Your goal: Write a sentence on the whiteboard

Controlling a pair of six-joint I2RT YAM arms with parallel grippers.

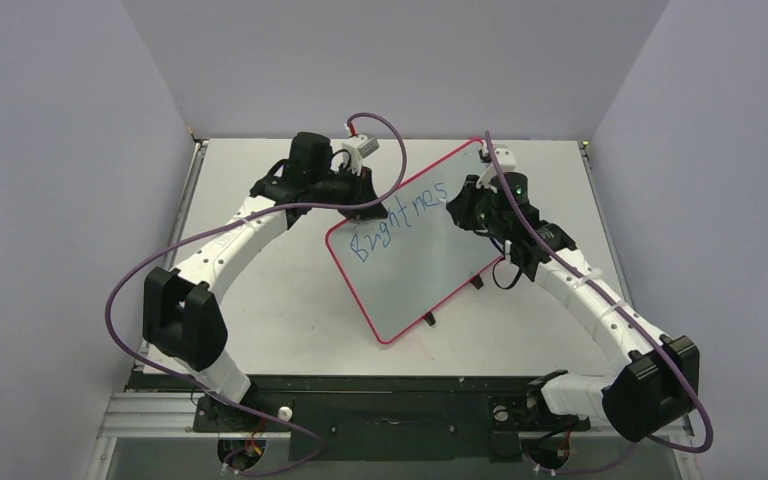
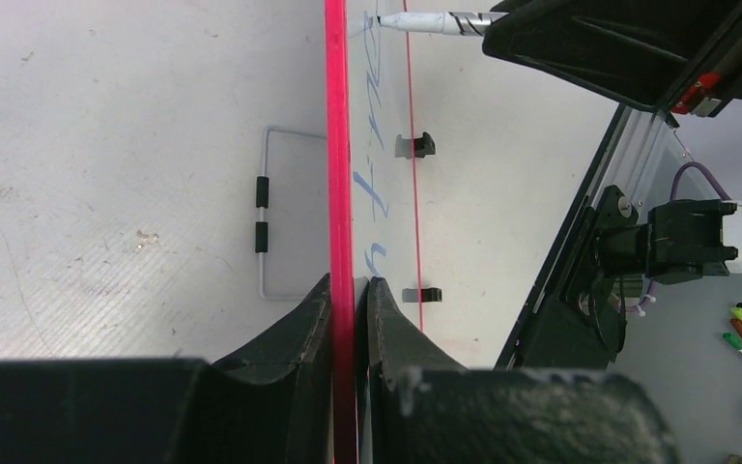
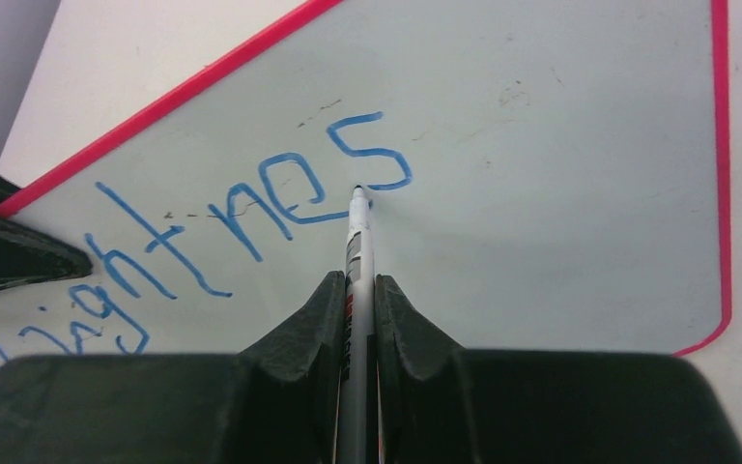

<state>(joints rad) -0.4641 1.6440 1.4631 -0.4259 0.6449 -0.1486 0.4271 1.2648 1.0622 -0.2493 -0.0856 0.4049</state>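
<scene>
**At the middle of the surface (image 1: pixel 290 310): a first word one letter short**

Across the middle of the surface the whiteboard (image 1: pixel 430 270) sits turned on a diagonal. The left pincer (image 2: pixel 351 285) grips it at the far-left edge, jaws pressed together on the red rim. The right pincer (image 3: pixel 356 282) is clamped on a marker (image 3: pixel 358 227), whose tip touches the board at the tail of the "s". The sentence (image 3: pixel 251 208) reads "Brightnes" in blue. The step in hand therefore looks like finishing that letter and adding a second "s", with most of the writing yet to come.

To do this well, the right arm should lift the tip cleanly and shift a little toward the bare white just right of the last letter. It should then set down with light, even pressure, since a hard push could slide or tip the board. The left pincer's hold should not loosen while strokes run. The letters climb toward the board's far corner, and there is still room on that line for several more. The next letter is best kept to the same size, and the following words begun on a lower line.
</scene>
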